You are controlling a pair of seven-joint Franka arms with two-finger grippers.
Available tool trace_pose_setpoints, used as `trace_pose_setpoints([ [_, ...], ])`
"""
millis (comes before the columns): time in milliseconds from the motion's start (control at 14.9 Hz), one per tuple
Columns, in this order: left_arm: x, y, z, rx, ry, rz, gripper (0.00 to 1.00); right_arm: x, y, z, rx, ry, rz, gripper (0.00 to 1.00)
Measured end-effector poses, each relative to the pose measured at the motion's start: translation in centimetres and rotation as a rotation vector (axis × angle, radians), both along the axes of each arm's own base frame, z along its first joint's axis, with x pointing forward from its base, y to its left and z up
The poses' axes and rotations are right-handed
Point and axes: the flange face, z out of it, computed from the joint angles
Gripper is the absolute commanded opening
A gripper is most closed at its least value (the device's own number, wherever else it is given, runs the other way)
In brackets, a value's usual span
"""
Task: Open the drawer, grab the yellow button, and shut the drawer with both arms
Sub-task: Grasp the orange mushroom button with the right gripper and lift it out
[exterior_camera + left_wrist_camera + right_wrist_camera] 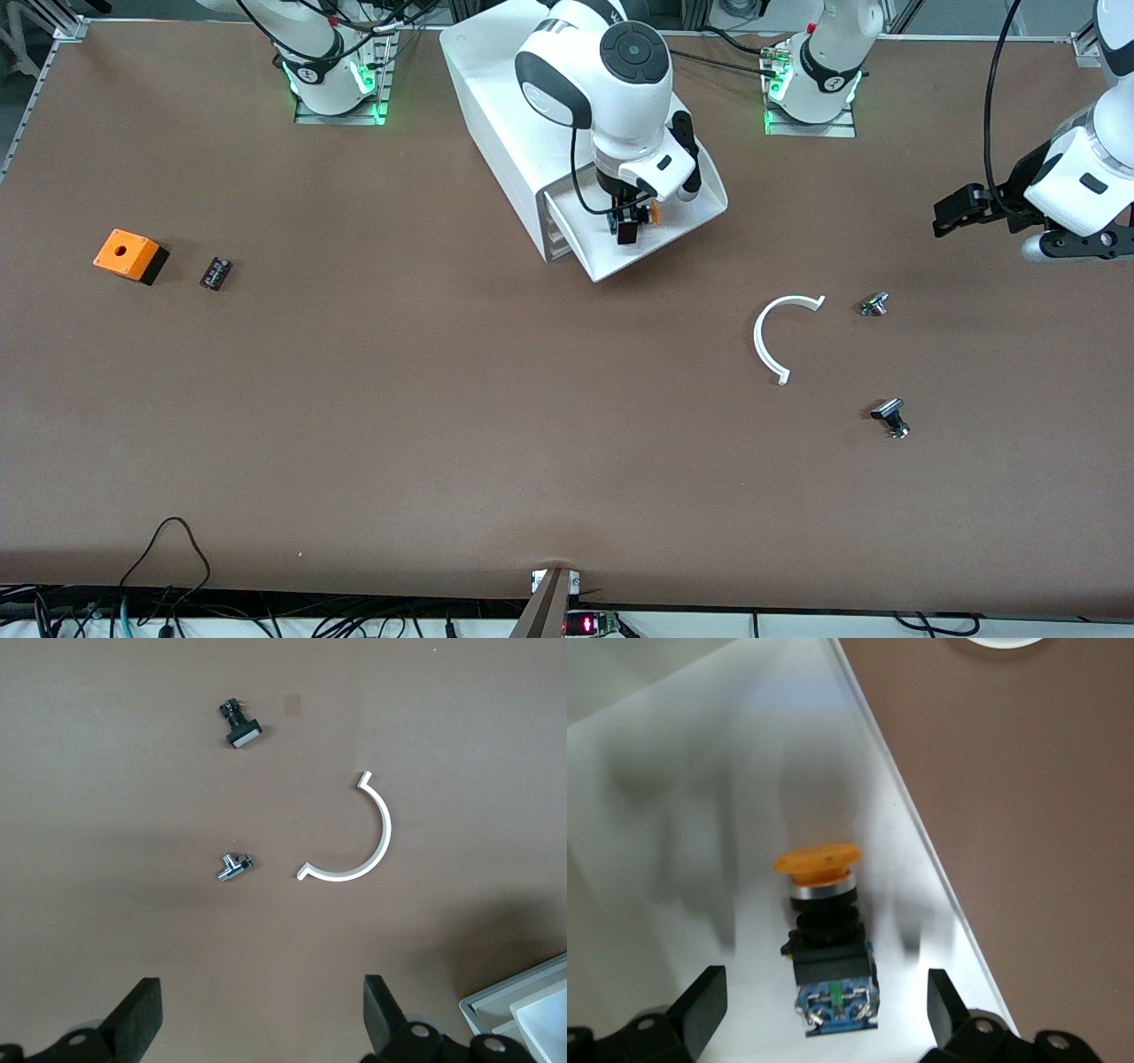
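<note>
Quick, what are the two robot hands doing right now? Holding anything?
Left gripper: open, holding nothing, over the table near the white curved piece.
Right gripper: open, holding nothing, over the button in the open drawer.

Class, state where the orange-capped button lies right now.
The button lies in the open top drawer, directly under the right gripper, whose fingers are spread apart.

We see even, bright overhead light on the brown worktop [443, 399], with short soft shadows under the parts. In the right wrist view the white drawer [673, 815] glares and streaks with blur; the button [824, 921] looks soft.
</note>
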Motion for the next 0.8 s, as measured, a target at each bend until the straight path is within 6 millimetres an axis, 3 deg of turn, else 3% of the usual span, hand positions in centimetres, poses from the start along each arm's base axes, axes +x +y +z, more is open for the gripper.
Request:
trace_pose_setpoints([
  [201,0.0,0.0,0.0,0.0,0.0,0.0,1.0,0.5,0.4,-1.1,0.022,-0.012,-0.004,1.0],
  [402,0.0,-0.1,0.0,0.0,0.0,-0.001,1.0,0.7,0.5,-2.1,0.012,-0.022,0.001,0.73],
  [804,0.0,-0.2,0.0,0.0,0.0,-0.002,1.0,0.8,0.6,-1.6,0.007,-0.047,0.009,0.39],
])
